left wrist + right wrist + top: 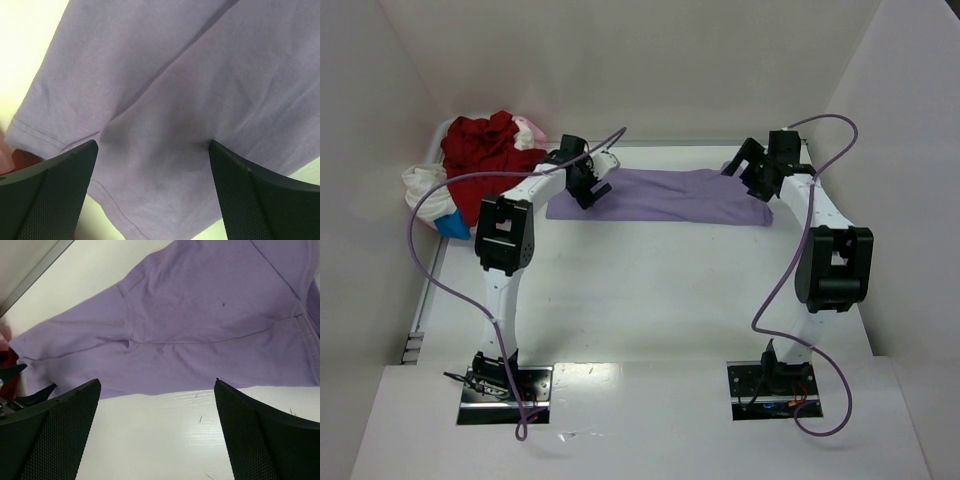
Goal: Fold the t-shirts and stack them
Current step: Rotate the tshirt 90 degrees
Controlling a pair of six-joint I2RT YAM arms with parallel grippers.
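1. Top external view:
   - The lavender t-shirt [665,195] is seen spread flat across the far part of the white table [640,290]; it reaches from one gripper to the other.
   - The left gripper [588,192] is held over the shirt's left end; the right gripper [748,175] is held over its right end.
   - How far either pair of jaws is parted cannot be told from here.
   - Out to the left of the left gripper, a heap is piled at the table's far corner; the red t-shirt [485,148] lies on top, the pink t-shirt [528,128] shows behind it, and the white t-shirt [425,185] hangs at its outer side.
   - A small blue object [451,224] is seen just below the white cloth.

2. Left wrist view:
   - The left gripper is seen released, its two dark fingers [50,195] spread wide.
   - Lavender cloth fills the space between and ahead of them; nothing is grasped.
   - A stitched hem runs past the left finger; a soft crease leads away from the gap.
   - Whether the fingertips touch the cloth cannot be told.

3. Right wrist view:
   - The right gripper is likewise seen released, its fingers [260,435] wide apart.
   - Bare table lies between them.
   - The lavender shirt lies just ahead of the fingertips, with a sleeve stretching off to the left; nothing is grasped.
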